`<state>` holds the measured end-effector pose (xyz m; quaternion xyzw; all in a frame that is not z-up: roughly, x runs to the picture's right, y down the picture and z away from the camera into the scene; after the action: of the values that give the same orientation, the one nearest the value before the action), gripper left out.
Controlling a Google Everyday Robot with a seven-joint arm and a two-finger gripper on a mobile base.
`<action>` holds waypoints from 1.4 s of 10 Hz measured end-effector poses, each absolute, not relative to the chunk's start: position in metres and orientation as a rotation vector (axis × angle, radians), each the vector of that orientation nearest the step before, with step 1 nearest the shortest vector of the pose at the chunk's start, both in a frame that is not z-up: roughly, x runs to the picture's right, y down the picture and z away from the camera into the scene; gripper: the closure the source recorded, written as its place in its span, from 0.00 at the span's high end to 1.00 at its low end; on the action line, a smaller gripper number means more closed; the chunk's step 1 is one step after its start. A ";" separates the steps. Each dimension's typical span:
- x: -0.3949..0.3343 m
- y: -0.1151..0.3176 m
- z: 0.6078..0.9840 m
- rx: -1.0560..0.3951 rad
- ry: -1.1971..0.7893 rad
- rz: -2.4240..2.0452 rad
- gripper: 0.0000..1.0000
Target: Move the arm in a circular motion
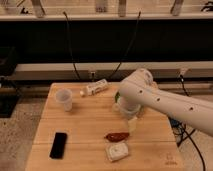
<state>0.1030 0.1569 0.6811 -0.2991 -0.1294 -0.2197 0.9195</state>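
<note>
Clearance matters: the arm (165, 102) should circle evenly, holding its gripper (131, 123), whose state I cannot tell, above the reddish-brown object (117, 136) at its seven o'clock.

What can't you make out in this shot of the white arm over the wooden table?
All in the camera view:
1. The end effector, hanging low under the arm above the table: the arm's wrist covers most of it.
2. A green object: only a sliver shows behind the arm.
3. The arm's base: cut off by the right edge.
4. The lying bottle: label too small to read.
</note>
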 end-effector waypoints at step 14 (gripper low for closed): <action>0.251 0.088 0.737 -0.628 -0.072 -0.158 0.80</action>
<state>0.2506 0.0882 0.7367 -0.3086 -0.0351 -0.0774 0.9474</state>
